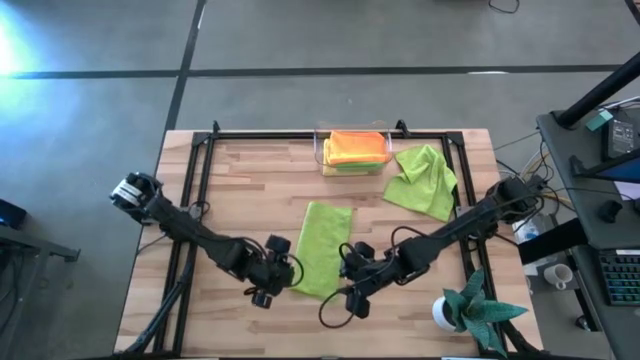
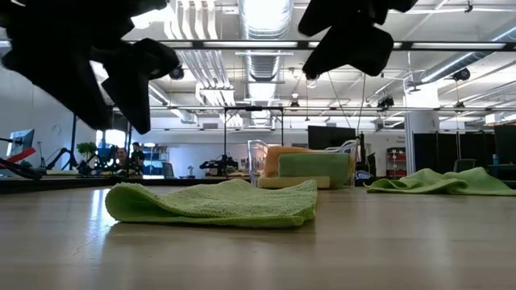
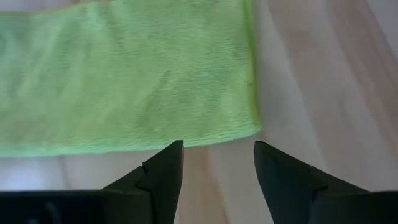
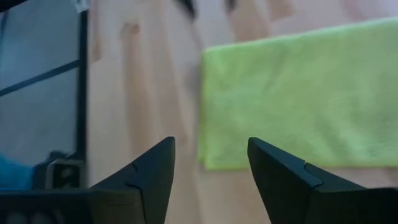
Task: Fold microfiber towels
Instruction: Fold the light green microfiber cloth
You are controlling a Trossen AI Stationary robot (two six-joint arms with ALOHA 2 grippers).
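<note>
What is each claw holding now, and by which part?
Nothing. The left claw and right claw are open beside the folded green towel.

The folded lime green microfiber towel (image 1: 323, 248) lies flat on the wooden surface (image 1: 240, 190), between the left tool (image 1: 268, 285) and the right tool (image 1: 352, 290), its near end level with both. Beyond the two tools, at the far edge, the clear plastic bin (image 1: 352, 152) holds a stack of folded towels (image 1: 357, 150). Just beside the bin, beyond the right tool, a crumpled lime green towel (image 1: 424, 181) lies loose. A teal spiky-leaved plant in a white pot (image 1: 465, 309) stands outward of the right tool.
</note>
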